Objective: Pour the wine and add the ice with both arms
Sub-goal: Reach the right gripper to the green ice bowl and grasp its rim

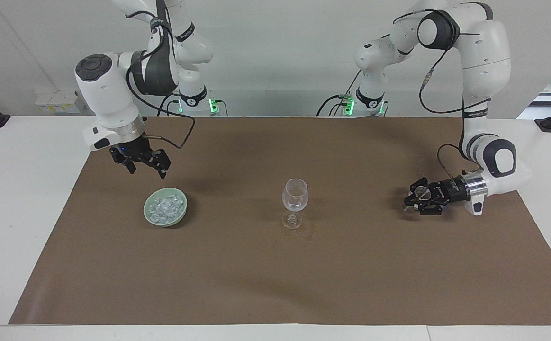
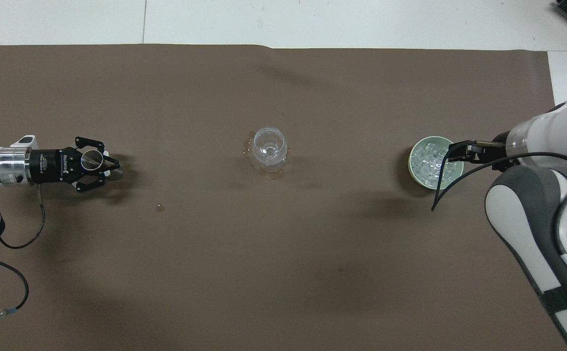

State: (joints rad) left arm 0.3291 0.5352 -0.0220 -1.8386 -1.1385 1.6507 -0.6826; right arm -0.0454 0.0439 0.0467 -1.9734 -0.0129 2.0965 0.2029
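Note:
A clear stemmed wine glass (image 1: 294,199) (image 2: 269,146) stands upright mid-mat. Any wine in it is too faint to make out. The ice (image 1: 164,207) (image 2: 429,163) is a pile of clear cubes in a pale green bowl (image 1: 146,208) (image 2: 412,165) toward the right arm's end. My right gripper (image 1: 147,170) (image 2: 454,153) hangs open well above the bowl's outer side, touching nothing. Low over the mat toward the left arm's end, my left gripper (image 1: 408,202) (image 2: 112,168) lies level. It is shut on a small clear stemmed cup (image 1: 421,192) (image 2: 89,161).
Wet spots (image 1: 309,232) (image 2: 273,173) mark the brown mat (image 1: 275,284) around the wine glass's foot. One small drop (image 2: 159,207) lies between that glass and the left gripper. White tabletop borders the mat.

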